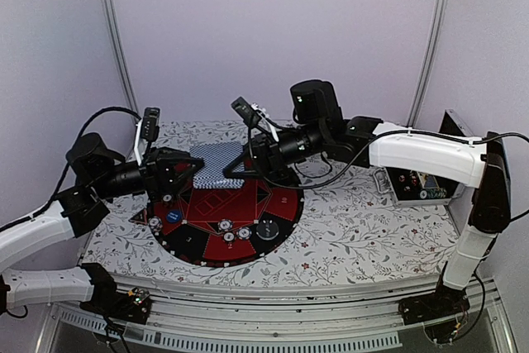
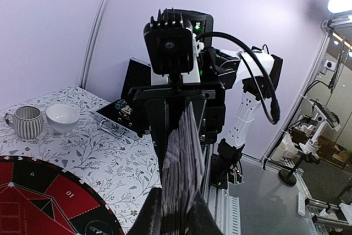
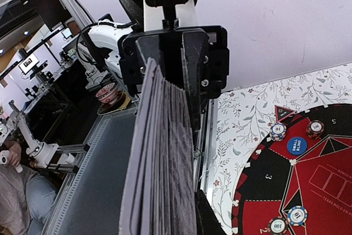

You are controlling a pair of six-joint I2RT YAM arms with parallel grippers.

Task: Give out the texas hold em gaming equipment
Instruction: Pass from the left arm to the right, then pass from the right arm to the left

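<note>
Deck position: the deck of cards (image 1: 216,164) was held in the air over the far edge of the round mat (image 1: 277,204), its patterned back turned up toward the top camera.
Long axis: the deck ran left to right, from one gripper to the other, with one short end in each.
Left gripper (image 1: 190,171): its jaws were pressed on the left end of the deck; the card edges came straight out of its fingers in the left wrist view.
Right gripper (image 1: 242,164): its jaws pinched the right end, as far as both wrist views showed.
Nearer arm: neither, since both touched the deck.
Chips (image 1: 225,226): they lay on the near part of the mat, well below the deck.
Coming move (judgement): one gripper probably had to keep the deck while the other drew a card off sideways along that axis.
</note>
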